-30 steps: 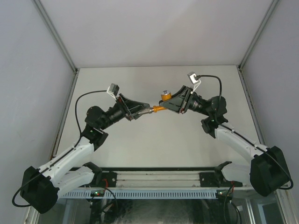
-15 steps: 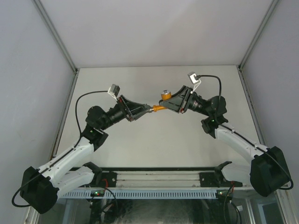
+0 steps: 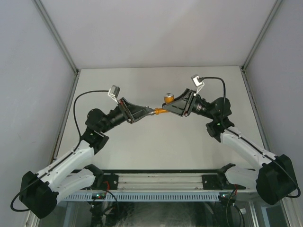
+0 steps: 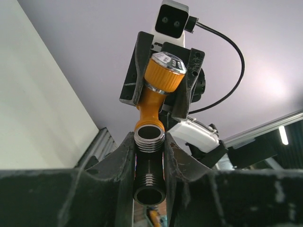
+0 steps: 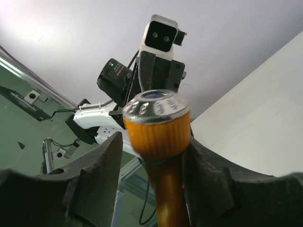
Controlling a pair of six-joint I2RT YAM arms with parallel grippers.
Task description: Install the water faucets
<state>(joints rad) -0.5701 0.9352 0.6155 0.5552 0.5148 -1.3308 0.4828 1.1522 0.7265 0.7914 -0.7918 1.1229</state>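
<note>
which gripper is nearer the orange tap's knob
Right. The right gripper has its fingers open around the orange tap, close to the knob; the left gripper holds the grey fitting at the tap's other end.

Pale grey walls (image 3: 156, 33) enclose a white table (image 3: 161, 146) with metal corner posts (image 3: 56, 35).

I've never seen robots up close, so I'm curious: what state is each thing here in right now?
orange tap: held aloft, its end meeting the grey fitting
grey fitting: held aloft, far end open
left pincer: shut on the grey fitting
right pincer: half open around the orange tap
</note>
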